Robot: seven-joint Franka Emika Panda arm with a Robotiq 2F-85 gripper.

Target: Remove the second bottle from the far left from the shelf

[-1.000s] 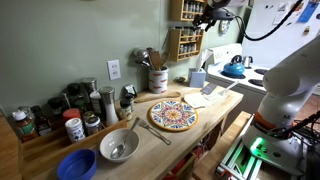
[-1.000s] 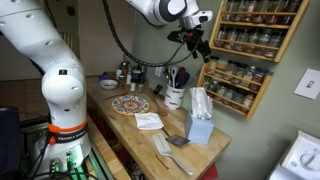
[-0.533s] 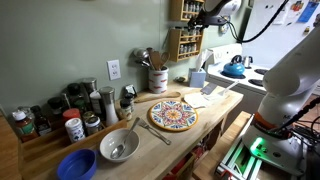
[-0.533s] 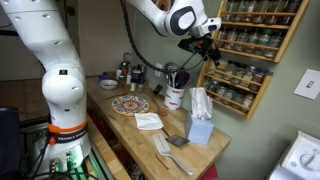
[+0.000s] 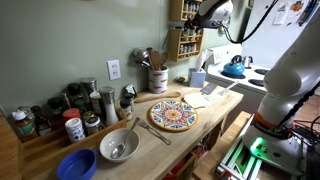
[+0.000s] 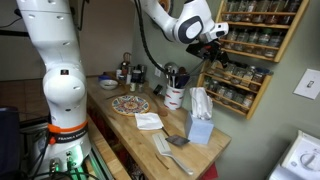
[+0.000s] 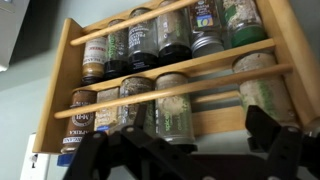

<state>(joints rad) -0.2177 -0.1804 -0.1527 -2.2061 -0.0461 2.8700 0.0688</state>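
The exterior views look along the counter (image 5: 205,118) (image 6: 170,118) from opposite ends and share the plate (image 5: 173,115) (image 6: 130,104) and shelf (image 5: 186,42) (image 6: 255,40). The wrist view faces the shelf (image 7: 200,63) closely from above.

The arm (image 6: 58,75) rises upright from its base, bends at the top and reaches out sideways at a high level. The gripper (image 6: 216,48) at its end is tilted downward. In the wrist view its two dark fingers (image 7: 100,158) stand wide apart, with nothing between them.
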